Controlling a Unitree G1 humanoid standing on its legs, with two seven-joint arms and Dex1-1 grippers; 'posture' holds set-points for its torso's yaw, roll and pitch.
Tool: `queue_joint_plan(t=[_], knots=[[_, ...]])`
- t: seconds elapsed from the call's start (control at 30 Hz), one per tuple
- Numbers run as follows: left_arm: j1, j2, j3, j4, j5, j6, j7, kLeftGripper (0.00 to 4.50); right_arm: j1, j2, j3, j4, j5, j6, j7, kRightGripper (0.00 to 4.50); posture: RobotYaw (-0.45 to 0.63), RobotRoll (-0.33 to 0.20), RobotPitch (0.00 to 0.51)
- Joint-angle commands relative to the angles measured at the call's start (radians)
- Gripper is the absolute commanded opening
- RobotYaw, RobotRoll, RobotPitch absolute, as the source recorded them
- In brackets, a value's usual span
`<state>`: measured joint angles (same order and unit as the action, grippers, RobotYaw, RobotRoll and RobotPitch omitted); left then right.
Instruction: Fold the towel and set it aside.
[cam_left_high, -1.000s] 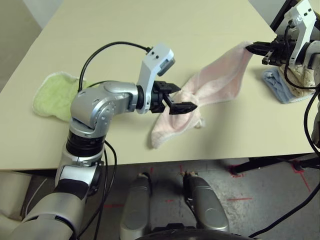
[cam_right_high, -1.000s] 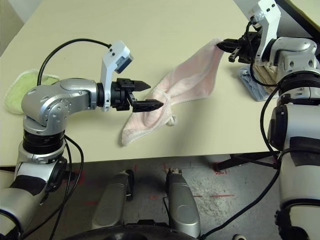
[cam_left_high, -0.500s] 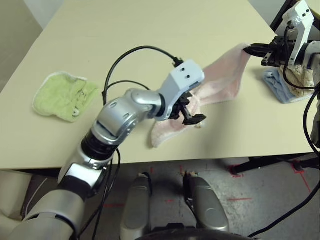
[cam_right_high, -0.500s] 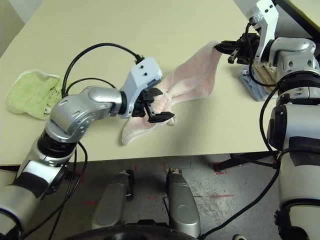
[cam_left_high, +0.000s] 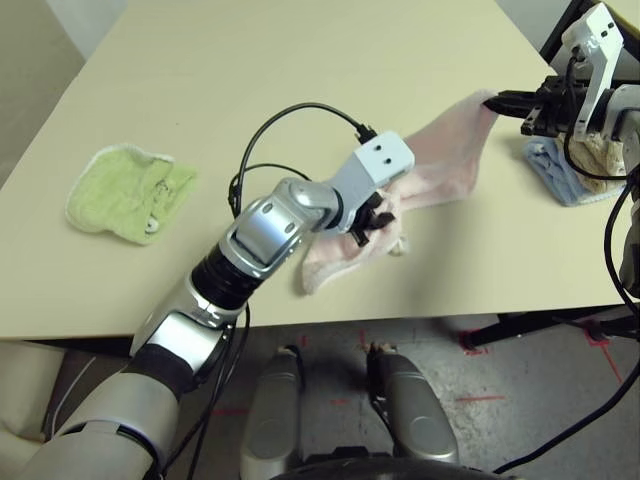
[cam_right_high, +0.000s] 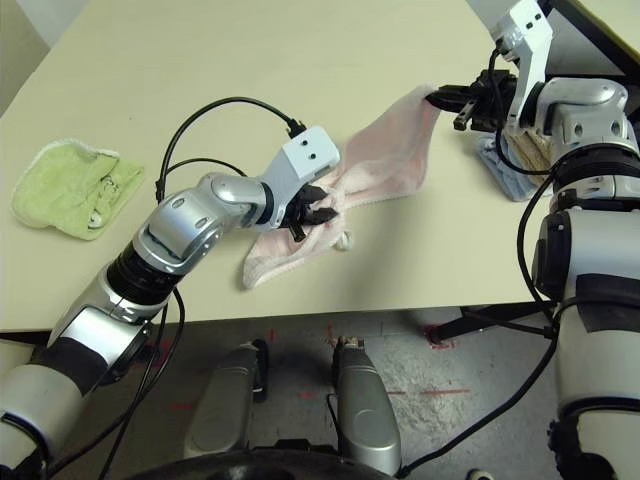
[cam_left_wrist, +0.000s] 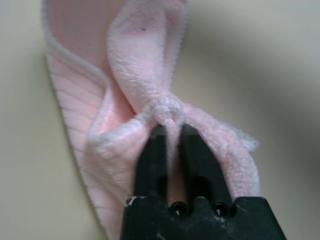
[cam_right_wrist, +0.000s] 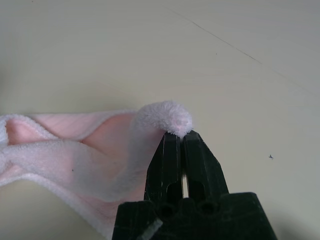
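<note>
Currently, item: the towel (cam_left_high: 440, 165), pale pink with white trim, lying in a rumpled band across the near right part of the table (cam_left_high: 300, 70), one end lifted toward the right, the other bunched near the front edge. Left gripper (cam_left_wrist: 169, 131): fingers closing on a gathered nub of the towel's edge at its middle, pile bulging just past the tips. Right gripper (cam_right_wrist: 180, 139): fingers pinched shut on a far corner, which it holds raised off the table near the folded blue and beige cloths (cam_left_high: 575, 165). Left arm: reaches forward and across toward the right, wrist tipped downward onto the cloth, cable looping above the forearm. Right arm: held high at the right edge, gripper pointing leftward and nearly level. Handling note, as a judgement: both holds look small, so the fold would go best if the two grips draw apart gently first to flatten the band, then bring one end over the other low to the surface; a quick pull risks slipping the nub free. Also present: light green cloth (cam_left_high: 130, 192), well apart on the left.
</note>
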<state>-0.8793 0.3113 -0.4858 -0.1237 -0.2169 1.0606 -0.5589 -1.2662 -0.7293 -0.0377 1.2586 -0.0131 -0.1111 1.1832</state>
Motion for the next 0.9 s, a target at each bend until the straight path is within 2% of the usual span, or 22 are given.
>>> queue_joint_plan(t=[0.03, 0.13, 0.37, 0.53, 0.67, 0.9], knots=[[0.008, 0.007, 0.013, -0.008, 0.0, 0.006, -0.019, 0.04, 0.018, -0.004, -0.011, -0.01, 0.005, -0.002, 0.008, 0.0, 0.09, 0.0, 0.115], [0.015, 0.014, 0.057, -0.048, -0.028, 0.03, -0.032, 0.04, 0.02, -0.006, -0.011, -0.009, 0.004, -0.003, 0.005, 0.0, 0.1, 0.0, 0.115], [-0.027, 0.038, 0.395, -0.148, -0.177, 0.085, -0.04, 0.04, 0.003, -0.047, -0.023, 0.005, -0.007, -0.033, -0.096, 0.0, 0.1, 0.0, 0.117], [-0.076, 0.144, 0.61, -0.076, -0.189, -0.019, -0.016, 0.04, -0.016, -0.101, -0.067, 0.022, 0.019, -0.019, -0.144, 0.0, 0.12, 0.0, 0.118], [-0.074, 0.228, 0.681, -0.008, -0.187, -0.083, -0.016, 0.04, -0.032, -0.136, -0.131, 0.027, 0.077, 0.054, -0.038, 0.0, 0.13, 0.0, 0.117], [-0.042, 0.304, 0.712, 0.016, -0.227, -0.103, -0.058, 0.04, -0.044, -0.198, -0.088, 0.009, 0.06, 0.254, 0.315, 0.0, 0.13, 0.0, 0.114]])
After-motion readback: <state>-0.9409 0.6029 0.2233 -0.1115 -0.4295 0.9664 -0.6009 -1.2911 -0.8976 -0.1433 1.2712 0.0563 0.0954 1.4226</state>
